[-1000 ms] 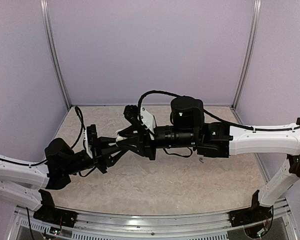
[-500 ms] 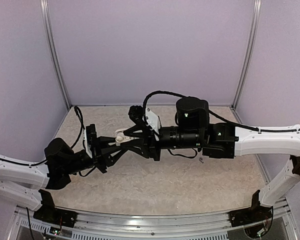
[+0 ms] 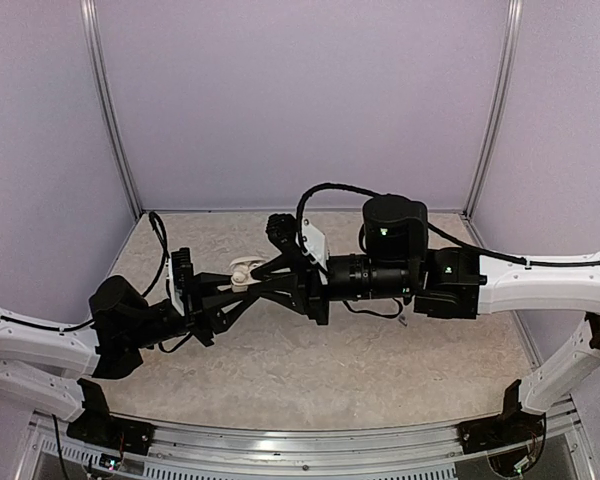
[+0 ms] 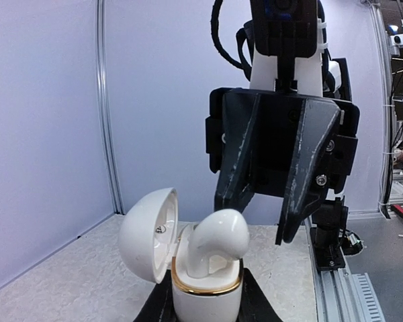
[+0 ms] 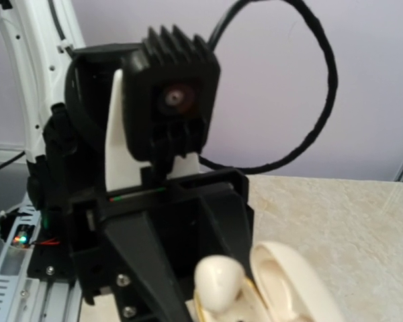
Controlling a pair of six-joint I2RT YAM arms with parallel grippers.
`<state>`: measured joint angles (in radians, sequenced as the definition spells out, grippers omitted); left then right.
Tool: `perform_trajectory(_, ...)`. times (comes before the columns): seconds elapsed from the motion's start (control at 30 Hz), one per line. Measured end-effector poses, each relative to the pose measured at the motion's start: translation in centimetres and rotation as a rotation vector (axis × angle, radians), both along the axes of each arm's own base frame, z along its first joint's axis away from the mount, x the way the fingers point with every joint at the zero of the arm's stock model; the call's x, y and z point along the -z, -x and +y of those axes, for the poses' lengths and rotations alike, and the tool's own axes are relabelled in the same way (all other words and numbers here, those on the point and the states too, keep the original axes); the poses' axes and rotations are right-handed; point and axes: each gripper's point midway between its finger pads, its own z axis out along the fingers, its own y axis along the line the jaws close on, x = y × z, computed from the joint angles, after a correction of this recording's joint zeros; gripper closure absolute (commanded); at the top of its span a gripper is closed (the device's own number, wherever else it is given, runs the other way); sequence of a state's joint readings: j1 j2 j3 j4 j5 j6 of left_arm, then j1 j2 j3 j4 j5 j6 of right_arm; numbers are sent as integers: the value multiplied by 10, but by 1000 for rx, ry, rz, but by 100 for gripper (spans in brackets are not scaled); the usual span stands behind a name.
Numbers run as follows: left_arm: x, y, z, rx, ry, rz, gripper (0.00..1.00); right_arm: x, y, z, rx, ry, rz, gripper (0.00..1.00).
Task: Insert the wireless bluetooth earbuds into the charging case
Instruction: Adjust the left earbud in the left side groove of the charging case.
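Right claw (image 4: 255, 221) spread, empty, just above earbud (image 4: 215, 241). Left claw (image 4: 205, 307) pinches charging case (image 4: 205, 285). Earbud sits high; crooked push may pop it out onto table (image 4: 67, 268).

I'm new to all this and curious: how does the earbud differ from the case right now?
The earbud is smaller and plain white; the case is bigger, with a gold rim. The earbud stands in the case, head above the rim; the case is open, its lid tipped aside. The left fingers clamp the case; no fingers touch the earbud, and the right fingers hang open above it. Both are glossy, white and rounded.
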<state>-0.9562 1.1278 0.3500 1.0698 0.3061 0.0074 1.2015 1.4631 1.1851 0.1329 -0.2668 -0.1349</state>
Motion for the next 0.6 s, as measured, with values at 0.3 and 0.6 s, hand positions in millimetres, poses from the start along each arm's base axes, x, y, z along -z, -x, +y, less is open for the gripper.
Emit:
perform_trajectory(0.3, 4, -1, -2, 1, -9, 7, 96, -1, 8, 2, -33, -4, -7, 85)
perform_trajectory(0.6, 4, -1, -2, 1, -9, 8, 96, -5, 12, 3, -43, -15, -18, 90)
